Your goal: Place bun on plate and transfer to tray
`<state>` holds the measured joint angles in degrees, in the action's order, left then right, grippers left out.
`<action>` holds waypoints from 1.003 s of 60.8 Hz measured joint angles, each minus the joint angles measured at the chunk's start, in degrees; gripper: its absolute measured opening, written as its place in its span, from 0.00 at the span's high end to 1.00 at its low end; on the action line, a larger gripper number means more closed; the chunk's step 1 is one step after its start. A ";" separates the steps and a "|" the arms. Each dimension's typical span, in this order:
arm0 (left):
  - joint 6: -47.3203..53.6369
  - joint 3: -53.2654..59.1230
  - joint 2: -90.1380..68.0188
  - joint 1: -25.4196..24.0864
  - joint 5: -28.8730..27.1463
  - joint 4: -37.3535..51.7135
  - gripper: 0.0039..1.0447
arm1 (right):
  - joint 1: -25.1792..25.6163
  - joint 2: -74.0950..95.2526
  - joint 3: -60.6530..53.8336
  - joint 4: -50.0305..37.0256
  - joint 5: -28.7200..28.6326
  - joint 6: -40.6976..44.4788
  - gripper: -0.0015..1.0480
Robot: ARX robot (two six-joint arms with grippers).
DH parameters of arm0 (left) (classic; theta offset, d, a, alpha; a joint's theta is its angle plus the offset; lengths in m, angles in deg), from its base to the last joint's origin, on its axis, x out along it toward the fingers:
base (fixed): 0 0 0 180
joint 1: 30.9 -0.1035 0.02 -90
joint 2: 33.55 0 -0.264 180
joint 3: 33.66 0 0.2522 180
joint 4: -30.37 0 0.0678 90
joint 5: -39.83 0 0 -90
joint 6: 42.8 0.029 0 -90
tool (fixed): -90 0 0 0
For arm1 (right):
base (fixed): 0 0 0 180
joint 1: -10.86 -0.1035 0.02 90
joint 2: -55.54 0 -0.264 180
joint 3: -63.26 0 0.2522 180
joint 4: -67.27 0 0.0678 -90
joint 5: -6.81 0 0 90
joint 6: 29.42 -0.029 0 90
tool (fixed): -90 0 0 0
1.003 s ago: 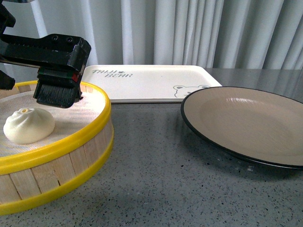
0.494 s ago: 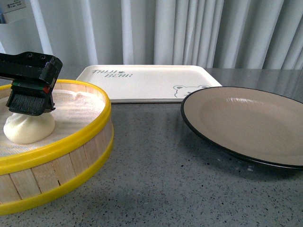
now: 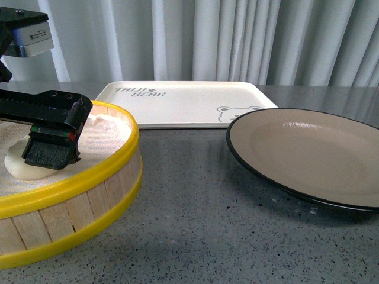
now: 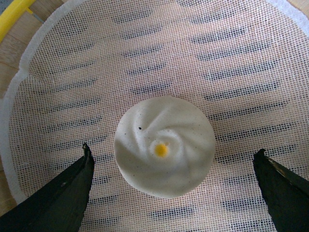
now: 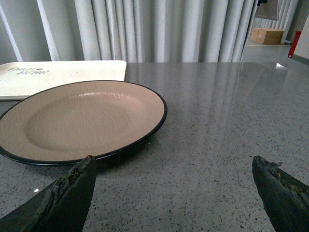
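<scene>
One bun [image 4: 164,152] sits on the mesh [image 4: 231,72] of the steamer [image 3: 100,171] at near left, the left pincer [image 4: 174,151] spread wide on either side, not touching it — soft, light and easily dented by my guess, so it wants a gentle squeeze low on its flanks.

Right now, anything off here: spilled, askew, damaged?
Nothing serious. The bun sits upright and whole on the mesh liner in the steamer; a tiny dark speck on its top is the only blemish. The left claw is open around the bun, not touching. The plate and tray lie flat.
</scene>
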<state>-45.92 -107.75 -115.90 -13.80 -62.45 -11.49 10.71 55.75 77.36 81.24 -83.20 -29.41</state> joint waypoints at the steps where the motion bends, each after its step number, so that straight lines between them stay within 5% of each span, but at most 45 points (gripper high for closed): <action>1: 0.00 0.00 -0.04 0.04 -0.04 0.02 0.06 | 0.00 0.00 0.00 0.00 0.00 0.00 0.08; 10: 0.11 0.00 -0.52 0.50 -0.46 0.26 0.09 | 0.00 0.00 0.00 0.00 0.00 -0.02 0.08; 31: 0.07 0.04 -0.85 0.81 -1.22 0.42 0.73 | 0.00 0.00 0.00 0.00 0.00 0.00 0.08; 43: 0.04 0.04 -0.90 1.07 -1.18 0.68 0.97 | 0.00 0.00 0.00 0.00 0.00 -0.02 0.08; 61: 0.09 -0.15 -0.87 0.63 -0.96 0.55 0.97 | 0.00 0.00 0.00 0.00 0.00 -0.02 0.08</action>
<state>-45.83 -107.91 -116.77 -13.17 -63.41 -10.94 10.71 55.75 77.36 81.24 -83.20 -29.43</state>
